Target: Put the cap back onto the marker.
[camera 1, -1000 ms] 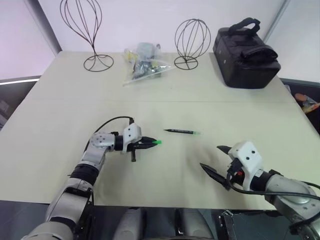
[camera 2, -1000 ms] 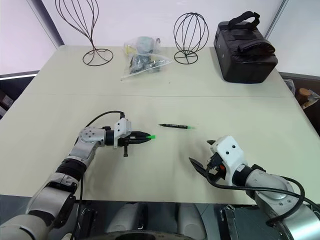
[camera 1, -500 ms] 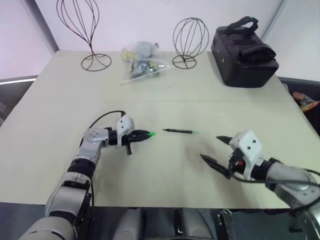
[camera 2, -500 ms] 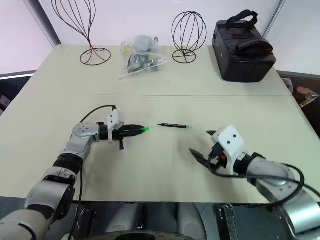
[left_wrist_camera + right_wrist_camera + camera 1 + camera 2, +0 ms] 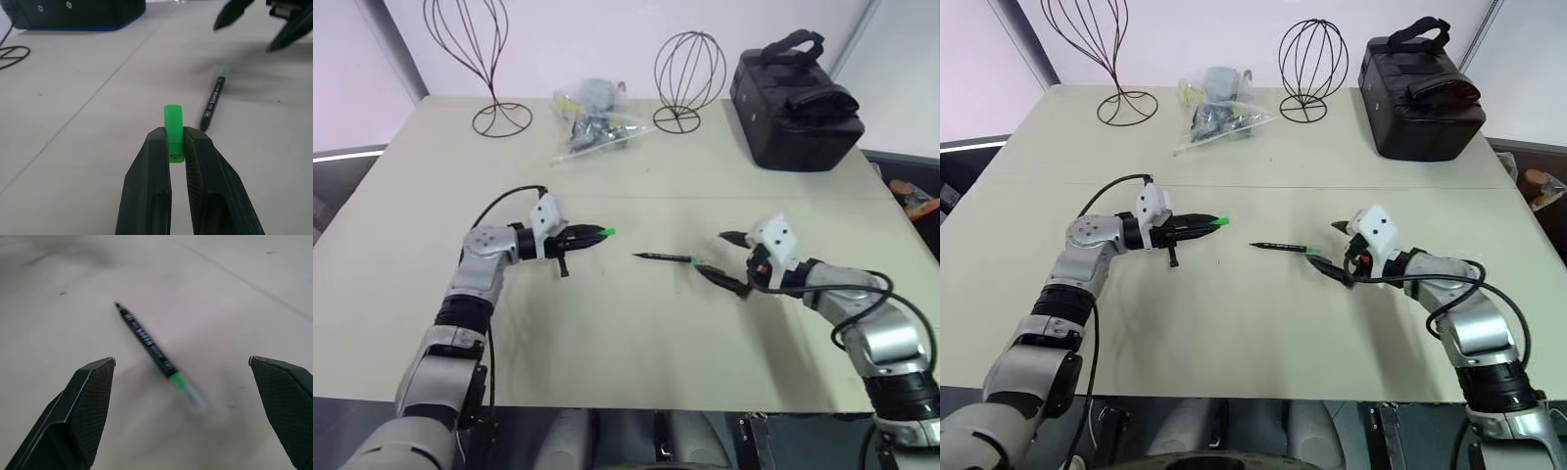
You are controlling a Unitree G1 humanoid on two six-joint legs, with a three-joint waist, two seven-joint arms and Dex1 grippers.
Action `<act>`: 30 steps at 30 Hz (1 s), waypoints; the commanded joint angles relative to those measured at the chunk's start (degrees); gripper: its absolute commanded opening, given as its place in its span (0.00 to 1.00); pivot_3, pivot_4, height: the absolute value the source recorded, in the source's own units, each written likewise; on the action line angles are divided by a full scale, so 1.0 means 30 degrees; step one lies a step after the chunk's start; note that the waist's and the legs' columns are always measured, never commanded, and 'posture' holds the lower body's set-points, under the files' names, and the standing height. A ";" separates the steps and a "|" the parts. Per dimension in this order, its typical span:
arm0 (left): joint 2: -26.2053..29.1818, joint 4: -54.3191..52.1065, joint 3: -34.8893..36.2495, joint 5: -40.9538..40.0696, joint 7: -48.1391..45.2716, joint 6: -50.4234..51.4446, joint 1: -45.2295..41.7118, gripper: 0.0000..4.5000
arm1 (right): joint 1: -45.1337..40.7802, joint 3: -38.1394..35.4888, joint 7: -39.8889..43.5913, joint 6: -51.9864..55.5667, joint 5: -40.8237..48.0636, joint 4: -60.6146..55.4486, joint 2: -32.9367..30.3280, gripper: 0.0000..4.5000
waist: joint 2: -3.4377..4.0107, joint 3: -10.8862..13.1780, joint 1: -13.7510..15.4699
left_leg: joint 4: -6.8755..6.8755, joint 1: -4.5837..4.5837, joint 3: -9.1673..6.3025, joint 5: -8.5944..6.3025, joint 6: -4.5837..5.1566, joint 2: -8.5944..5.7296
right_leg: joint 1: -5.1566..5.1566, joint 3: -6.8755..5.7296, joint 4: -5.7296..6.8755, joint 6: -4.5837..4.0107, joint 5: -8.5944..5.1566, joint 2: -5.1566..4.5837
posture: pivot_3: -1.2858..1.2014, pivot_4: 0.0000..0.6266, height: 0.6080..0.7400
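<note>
Lying flat on the table (image 5: 626, 333), the marker (image 5: 668, 258) is pointing its pale green end toward the right gripper (image 5: 721, 258), whose fingers are standing wide apart just beside that end. Off to the marker's left, the left gripper (image 5: 595, 234) is pinching the cap (image 5: 606, 232) above the table.

marker (image 5: 155, 352) pale end blurred, cap (image 5: 173, 131) base hidden between fingers (image 5: 146, 191)

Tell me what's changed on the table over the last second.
The right gripper, jaws wide open, moved forward from the table's near edge to the marker's pale green end. The left gripper, shut on the green cap, lifted a little. The marker, bag, wire stands and plastic packet stayed put.
</note>
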 commanded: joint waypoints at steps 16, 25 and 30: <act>0.0579 -0.3477 0.0459 -0.0625 0.1098 0.1470 0.1348 0.01 | -0.3351 0.1261 0.3190 -0.4043 -0.1900 0.6170 0.1280 1.00 | 0.0024 0.0015 -0.0005 | 0.0003 0.0003 0.0008 0.0002 -0.0005 0.0000 | -0.0006 0.0013 0.0005 -0.0002 0.0002 -0.0004 | 0.52 0.24 1.00; 0.0787 -0.4641 0.0640 -0.0732 0.1573 0.1782 0.2160 0.01 | -0.4997 0.1306 0.4186 -0.5310 -0.2591 0.9394 0.1760 1.00 | 0.0037 0.0023 -0.0049 | -0.0003 0.0003 0.0014 0.0004 -0.0008 0.0001 | -0.0013 0.0035 0.0006 -0.0004 0.0002 -0.0005 | 0.52 0.24 1.00; 0.1261 -0.5075 0.0839 -0.0821 0.1361 0.1932 0.2453 0.01 | -0.5525 0.1451 0.4636 -0.5954 -0.2938 1.0613 0.2140 1.00 | 0.0045 0.0027 -0.0042 | -0.0002 0.0003 0.0016 0.0005 -0.0010 0.0002 | -0.0017 0.0039 0.0007 -0.0004 0.0003 -0.0005 | 0.52 0.24 1.00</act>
